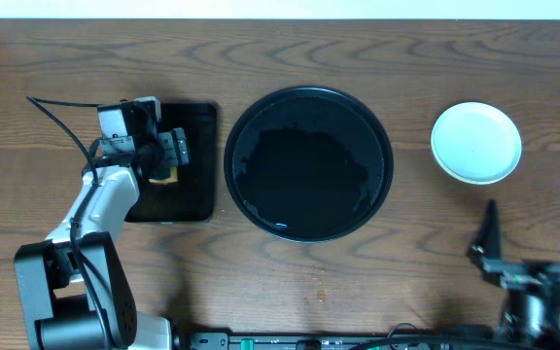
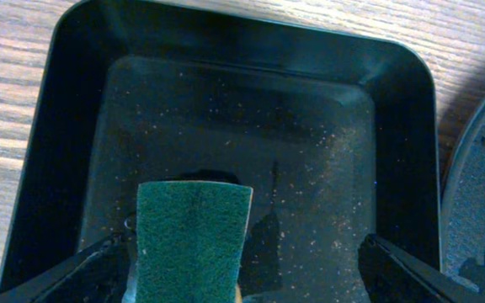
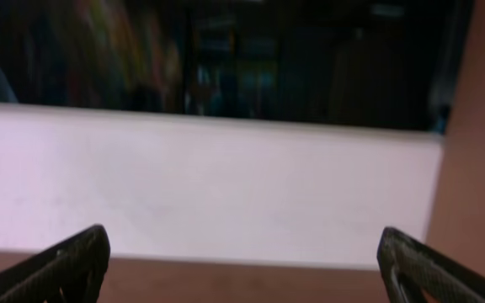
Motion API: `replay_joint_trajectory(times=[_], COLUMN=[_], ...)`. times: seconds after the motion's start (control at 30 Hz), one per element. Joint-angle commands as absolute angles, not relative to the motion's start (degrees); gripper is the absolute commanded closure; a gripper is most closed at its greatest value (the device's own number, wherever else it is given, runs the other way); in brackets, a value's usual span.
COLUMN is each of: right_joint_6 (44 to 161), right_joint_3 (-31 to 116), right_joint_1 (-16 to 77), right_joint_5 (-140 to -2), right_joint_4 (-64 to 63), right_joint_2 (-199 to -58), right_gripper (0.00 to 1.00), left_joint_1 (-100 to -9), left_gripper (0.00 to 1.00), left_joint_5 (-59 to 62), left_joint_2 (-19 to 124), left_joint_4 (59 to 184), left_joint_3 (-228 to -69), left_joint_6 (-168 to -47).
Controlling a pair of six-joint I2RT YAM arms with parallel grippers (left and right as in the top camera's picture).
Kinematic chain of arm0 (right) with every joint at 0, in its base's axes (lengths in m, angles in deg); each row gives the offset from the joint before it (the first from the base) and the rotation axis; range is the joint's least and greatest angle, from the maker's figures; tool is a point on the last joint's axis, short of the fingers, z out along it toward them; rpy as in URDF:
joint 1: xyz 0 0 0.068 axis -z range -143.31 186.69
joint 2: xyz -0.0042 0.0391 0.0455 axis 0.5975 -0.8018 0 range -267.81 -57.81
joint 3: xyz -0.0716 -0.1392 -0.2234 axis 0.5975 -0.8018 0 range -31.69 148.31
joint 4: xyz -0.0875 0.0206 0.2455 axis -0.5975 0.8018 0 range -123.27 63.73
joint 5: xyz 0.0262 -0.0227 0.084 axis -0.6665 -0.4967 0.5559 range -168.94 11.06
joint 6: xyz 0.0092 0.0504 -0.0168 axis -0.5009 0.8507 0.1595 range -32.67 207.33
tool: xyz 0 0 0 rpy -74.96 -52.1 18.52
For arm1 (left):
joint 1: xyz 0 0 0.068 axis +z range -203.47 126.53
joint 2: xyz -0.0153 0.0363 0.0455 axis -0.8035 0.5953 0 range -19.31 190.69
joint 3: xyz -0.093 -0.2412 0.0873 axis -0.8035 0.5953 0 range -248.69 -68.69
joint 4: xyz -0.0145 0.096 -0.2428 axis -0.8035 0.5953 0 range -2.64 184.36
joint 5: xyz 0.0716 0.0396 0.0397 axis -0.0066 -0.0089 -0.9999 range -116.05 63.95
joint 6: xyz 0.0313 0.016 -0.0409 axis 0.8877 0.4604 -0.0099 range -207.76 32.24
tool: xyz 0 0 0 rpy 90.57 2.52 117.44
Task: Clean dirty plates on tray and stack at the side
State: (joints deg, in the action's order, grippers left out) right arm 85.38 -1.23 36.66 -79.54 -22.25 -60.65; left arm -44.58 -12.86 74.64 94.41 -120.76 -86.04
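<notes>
While L gripper (image 2: 244,257) hangs wide open over small rect. tray (image 2: 49,126), green sponge (image 2: 192,240) beside one finger, R gripper (image 1: 535,212) gapes empty; one plate sits on tabletop (image 1: 406,272), right of round tray (image 1: 309,91).

Soft even light from above, sharp grain on the worktop (image 1: 290,282), pale glare on the glossy round tray (image 1: 309,163), weak short shadows, right wrist view dim and blurred, dark beyond the right gripper (image 3: 242,248).

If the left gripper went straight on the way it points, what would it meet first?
Likely the green sponge, sitting inside the open left gripper, then the small tray under it. Depth to the sponge is unclear.
</notes>
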Motion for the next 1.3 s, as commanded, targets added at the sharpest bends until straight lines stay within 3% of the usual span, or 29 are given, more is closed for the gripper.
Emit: replay_joint_trajectory(times=[0.0,0.13,0.33,0.53,0.8,1.27], right_joint_6=[87.32,88.57,88.57,88.57,88.37,88.35], right_joint_3=[-10.85,-20.20,-27.48,-31.46,-31.39,-31.37], right_joint_1=[38.15,39.22,39.85,39.85,39.90,39.90], right_joint_5=[-76.31,-76.57,-76.63,-78.73,-79.45,-79.54], right_joint_4=[-30.18,-41.39,-42.92,-42.16,-28.85,-29.02], right_joint_2=[-58.18,-58.15,-58.13,-58.13,-58.13,-58.18], right_gripper=[0.01,0.01,0.01,0.01,0.01,0.01], left_joint_1=[-44.67,-44.67,-44.67,-44.67,-44.67,-44.67], left_gripper=[0.13,0.13,0.13,0.13,0.13,0.13], left_joint_5=[-13.19,-13.19,-13.19,-13.19,-13.19,-13.19], left_joint_2=[73.40,73.40,73.40,73.40,73.40,73.40], left_joint_4=[94.32,94.32,94.32,94.32,94.32,94.32], left_joint_3=[-120.33,-120.33,-120.33,-120.33,-120.33,-120.33], left_joint_6=[-85.65,-85.65,-85.65,-85.63,-85.63,-85.65])
